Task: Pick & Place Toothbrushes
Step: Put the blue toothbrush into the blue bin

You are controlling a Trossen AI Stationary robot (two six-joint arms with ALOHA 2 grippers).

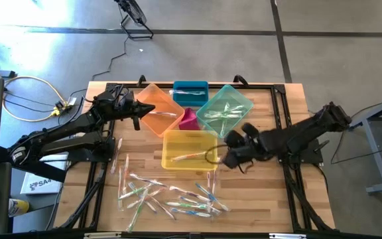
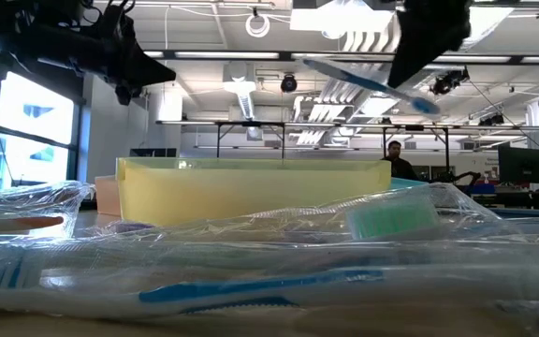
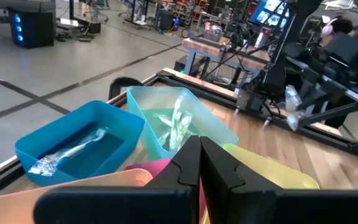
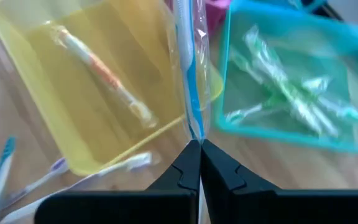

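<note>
The right gripper [image 4: 199,144] is clenched on a blue-accented toothbrush [image 4: 190,74] in a clear wrapper, pinching one end of it. In the high view this gripper [image 1: 223,158] sits at the right-hand edge of the yellow bin [image 1: 171,136]; in the low view the held toothbrush [image 2: 368,86] hangs tilted in the air above that bin [image 2: 251,187].

The yellow bin contains one orange-accented toothbrush [image 4: 101,71]. Behind and to the right of the yellow bin, touching or nearly touching its corner, the teal bin [image 1: 243,99] holds several green-accented toothbrushes [image 1: 223,113]. Directly behind the yellow bin lies a small pink bin [image 1: 190,119]; behind that is the blue bin [image 1: 190,86], which holds one wrapped item [image 3: 73,149] whose colour cannot be told. The orange bin [image 1: 152,93] lies behind and to the left of the yellow bin.

The remaining loose toothbrushes [image 1: 168,196] are scattered on the wooden table [image 1: 270,206] in front of the yellow bin, on the side away from the other bins.

The left gripper [image 1: 138,109] is clenched with nothing between its fingers and is at the left edge of the orange bin, to the left of the yellow bin.

A white label [image 1: 37,184] lies off the table, beyond the left arm from the yellow bin; its dark lettering begins "SA", the rest is unreadable. A person [image 2: 397,161] shows in the room beyond the yellow bin.
</note>
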